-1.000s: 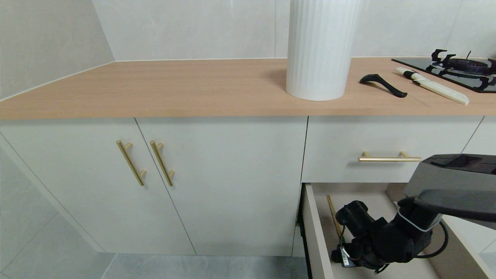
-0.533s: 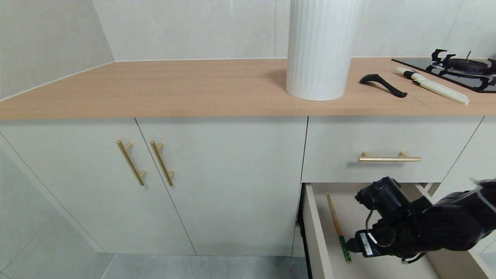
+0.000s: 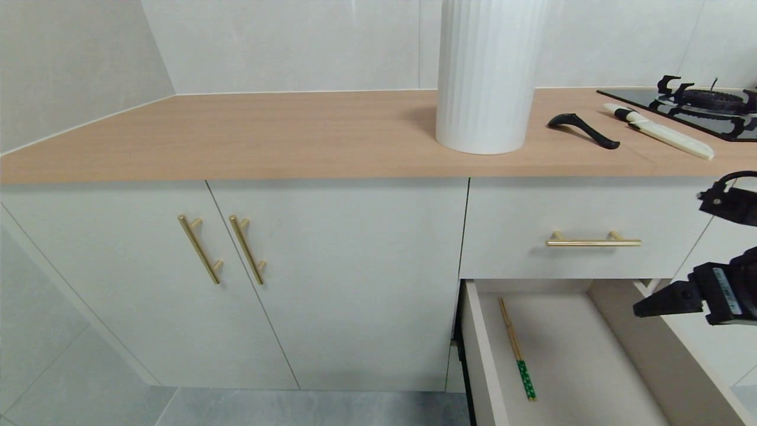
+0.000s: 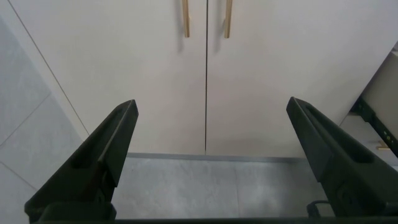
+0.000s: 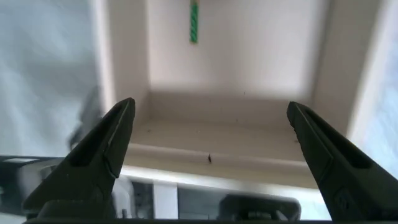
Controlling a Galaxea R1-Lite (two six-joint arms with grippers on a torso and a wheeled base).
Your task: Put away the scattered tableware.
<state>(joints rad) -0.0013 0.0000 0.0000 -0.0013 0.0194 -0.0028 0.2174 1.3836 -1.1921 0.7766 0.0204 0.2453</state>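
The chopsticks (image 3: 516, 352) lie in the open lower drawer (image 3: 480, 355), close along its left wall, with their green ends toward the front. The right gripper (image 5: 209, 111) hangs by the drawer's right side, its fingers spread wide and empty. The left gripper (image 4: 211, 106), also spread and empty, faces the closed cabinet doors (image 4: 261, 81).

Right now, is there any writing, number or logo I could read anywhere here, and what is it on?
White sticker on the right gripper: it carries print, but too small to read.
Chopsticks in the open drawer: the green ends show a pattern, with no legible letters.
Nothing else here bears readable words, numbers or signs.
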